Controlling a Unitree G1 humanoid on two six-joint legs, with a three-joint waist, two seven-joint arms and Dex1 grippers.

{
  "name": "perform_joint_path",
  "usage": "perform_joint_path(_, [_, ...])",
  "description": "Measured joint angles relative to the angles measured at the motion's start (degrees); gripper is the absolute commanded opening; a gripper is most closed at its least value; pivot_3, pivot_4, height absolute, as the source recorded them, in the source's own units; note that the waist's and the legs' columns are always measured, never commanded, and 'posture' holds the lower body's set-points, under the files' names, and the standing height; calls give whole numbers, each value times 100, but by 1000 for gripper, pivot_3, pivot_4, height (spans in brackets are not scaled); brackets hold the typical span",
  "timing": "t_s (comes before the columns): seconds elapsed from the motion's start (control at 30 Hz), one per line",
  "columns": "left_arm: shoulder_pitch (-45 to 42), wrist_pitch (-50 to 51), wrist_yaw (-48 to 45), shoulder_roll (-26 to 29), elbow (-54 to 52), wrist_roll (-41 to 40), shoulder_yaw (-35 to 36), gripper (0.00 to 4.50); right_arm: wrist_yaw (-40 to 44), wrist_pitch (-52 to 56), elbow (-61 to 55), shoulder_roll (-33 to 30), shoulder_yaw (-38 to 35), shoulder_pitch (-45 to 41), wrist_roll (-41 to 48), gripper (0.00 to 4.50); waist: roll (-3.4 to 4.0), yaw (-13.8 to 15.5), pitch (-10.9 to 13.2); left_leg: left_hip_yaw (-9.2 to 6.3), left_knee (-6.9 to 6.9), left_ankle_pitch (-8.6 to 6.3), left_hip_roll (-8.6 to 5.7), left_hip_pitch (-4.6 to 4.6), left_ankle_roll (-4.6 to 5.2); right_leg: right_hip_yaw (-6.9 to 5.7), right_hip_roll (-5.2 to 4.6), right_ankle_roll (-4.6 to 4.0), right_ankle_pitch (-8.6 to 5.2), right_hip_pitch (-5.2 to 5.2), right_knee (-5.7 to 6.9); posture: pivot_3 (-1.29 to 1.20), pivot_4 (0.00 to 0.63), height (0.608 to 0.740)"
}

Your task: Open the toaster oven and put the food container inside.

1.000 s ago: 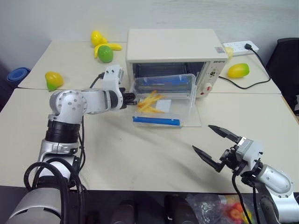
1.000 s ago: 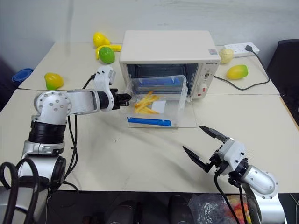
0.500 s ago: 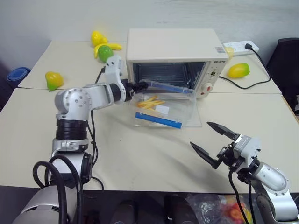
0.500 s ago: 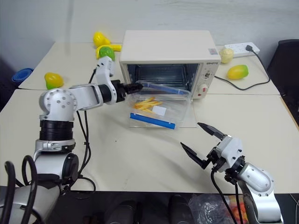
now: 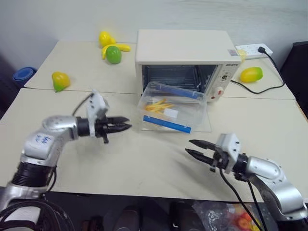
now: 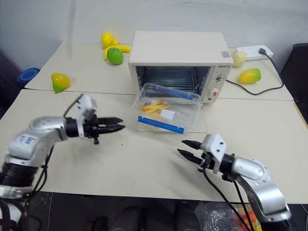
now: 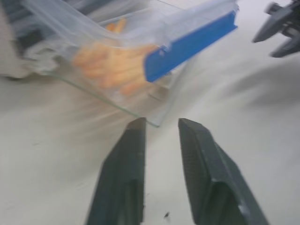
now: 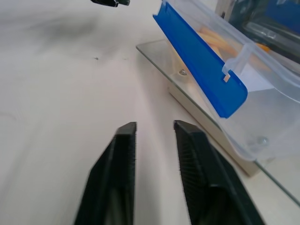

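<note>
Both grippers' jaws nearly closed on nothing, left gripper (image 5: 126, 127), right gripper (image 5: 190, 147), cream table (image 5: 144, 163), grey wall (image 5: 57, 17), oven (image 5: 185, 48) labels unreadable

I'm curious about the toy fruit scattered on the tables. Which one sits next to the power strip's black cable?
The yellow-green mango right of the toaster oven, against the black cable. The other fruit lie left of the oven.

The food container (image 5: 172, 107) sits on the lowered door (image 5: 204, 126) of the toaster oven (image 5: 187, 50), blocking its mouth. Bare counter (image 5: 144, 159) lies open between both grippers and the door's front edge.
</note>
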Motion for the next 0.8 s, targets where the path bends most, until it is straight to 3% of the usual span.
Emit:
perform_joint_path(0.03, [-24,-86,134,-249,61,81,-26,101,-56,117,188,37,42,-246,-50,43,0,-4,0,0,4,0,0,-11,1,-1,1,1,1,-9,0,0,150,740])
perform_joint_path(0.1, [-203,-283,584,-881,288,301,-39,101,-125,360,623,64,161,-783,-205,43,-2,1,-1,2,22,4,-5,-66,4,-3,5,8,4,-66,19,0,150,740])
perform_joint_path(0.4, [-947,-1037,2124,-2152,1799,1296,154,101,-600,-249,2864,672,180,-2524,-1099,43,-4,-92,-1,33,35,26,-25,-70,16,-30,23,33,18,-87,45,0,150,740])
perform_joint_path(0.8, [-1923,-2279,3547,-2836,3547,1806,870,101,-1628,-1230,5127,1744,141,-3982,-1664,43,-3,-207,-1,30,10,32,-25,-76,13,-52,13,36,22,-95,48,0,150,740])
